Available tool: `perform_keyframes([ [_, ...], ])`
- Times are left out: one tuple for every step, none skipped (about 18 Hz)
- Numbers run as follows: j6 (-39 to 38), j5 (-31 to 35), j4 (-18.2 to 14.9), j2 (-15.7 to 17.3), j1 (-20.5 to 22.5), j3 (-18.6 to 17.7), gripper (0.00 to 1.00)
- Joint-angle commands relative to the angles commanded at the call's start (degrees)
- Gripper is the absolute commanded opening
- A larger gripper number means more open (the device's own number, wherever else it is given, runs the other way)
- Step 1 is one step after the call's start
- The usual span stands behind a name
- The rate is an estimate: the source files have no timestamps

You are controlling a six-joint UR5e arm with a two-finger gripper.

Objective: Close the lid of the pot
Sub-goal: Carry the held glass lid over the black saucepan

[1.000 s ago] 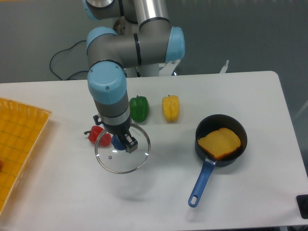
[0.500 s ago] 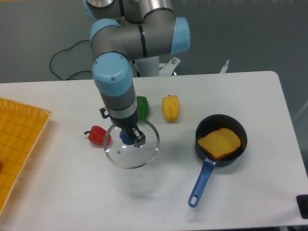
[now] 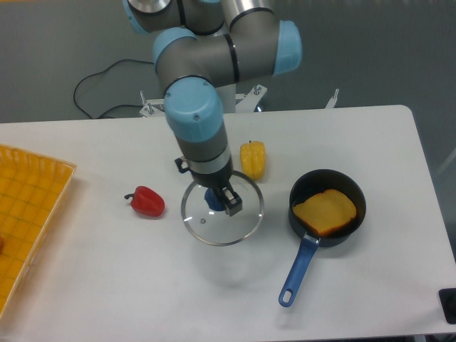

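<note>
The pot (image 3: 327, 229), dark with a long blue handle (image 3: 298, 271), sits at the right of the table with a yellow slab of food inside it. The lid (image 3: 221, 221), a clear glass disc with a silver rim, hangs above the table left of the pot. My gripper (image 3: 220, 199) is shut on the lid's blue knob (image 3: 213, 199) and holds the lid roughly level. The lid's shadow falls on the table just below it. A gap of table separates the lid's rim from the pot's rim.
A red pepper (image 3: 147, 202) lies left of the lid. A yellow pepper (image 3: 252, 159) stands behind it, beside my arm. A yellow mesh tray (image 3: 28, 206) fills the left edge. A dark object (image 3: 449, 304) shows at the bottom right corner.
My arm has carried the lid to the right, from beside the red pepper toward the pot. The green pepper, seen before, is now hidden behind the arm.
</note>
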Motion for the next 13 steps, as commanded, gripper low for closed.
perform_keyframes([
  [1.05,-0.09,0.0,-0.26,0.97,0.09,0.63],
  [1.76,-0.52,0.0,-0.35,1.93,0.17,0.63],
  [1.85,-0.7,0.0,-0.53,2.9,0.18,0.63],
  [1.94,-0.7,0.0,-0.88,3.52,0.18,0.63],
  [1.94,-0.96,0.0,-1.23,4.05,0.18,0.63],
  [2.03,-1.58,0.0,-1.41,4.92,0.09,0.63],
  [2.03,-2.37,0.0,-1.67,5.8,0.09,0.63],
  [2.12,-2.98,0.26,-1.76,6.59,0.0,0.63],
  [2.73,-3.16,0.26,-1.76,7.21,0.0,0.63],
  [3.6,-3.16,0.26,-1.85,7.74,0.09,0.63],
  [3.7,-3.08,0.26,-2.2,8.18,0.09,0.63],
  [3.7,-3.16,0.18,-2.29,8.7,0.09,0.63],
  [3.61,-2.99,0.26,-2.72,9.06,0.09,0.63],
])
